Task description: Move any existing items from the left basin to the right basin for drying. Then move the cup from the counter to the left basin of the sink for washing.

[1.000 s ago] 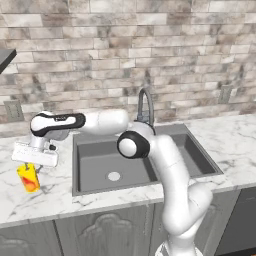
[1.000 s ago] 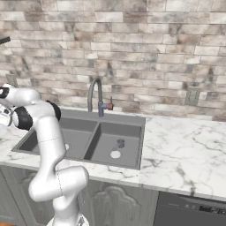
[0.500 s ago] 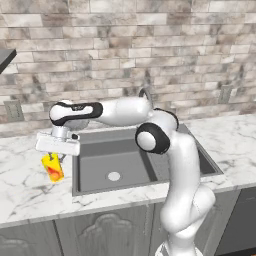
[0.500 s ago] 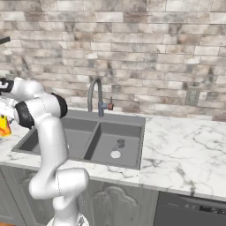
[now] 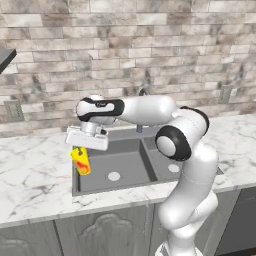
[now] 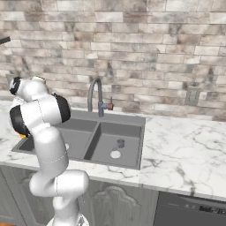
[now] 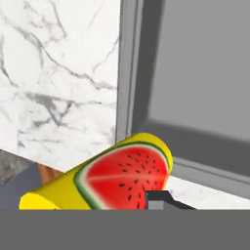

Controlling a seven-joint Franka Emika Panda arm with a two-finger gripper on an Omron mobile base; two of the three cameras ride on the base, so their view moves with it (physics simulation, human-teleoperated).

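Gripping the cup (image 5: 81, 161) between narrowly set jaws, the gripper (image 5: 83, 150) holds it in the air, hanging tilted just over the left rim of the sink (image 5: 75, 185), where the counter (image 5: 30, 175) meets the left basin (image 5: 125, 167). In the hand view the cup's watermelon mark faces the camera, with marble on one side and the dark basin wall on the other. To finish well, I judge the arm should carry the cup further right, clear of the rim, lower it close to the basin floor near the drain (image 5: 114, 176), then release. A small grey object (image 6: 120, 143) sits in the right basin (image 6: 117, 148).
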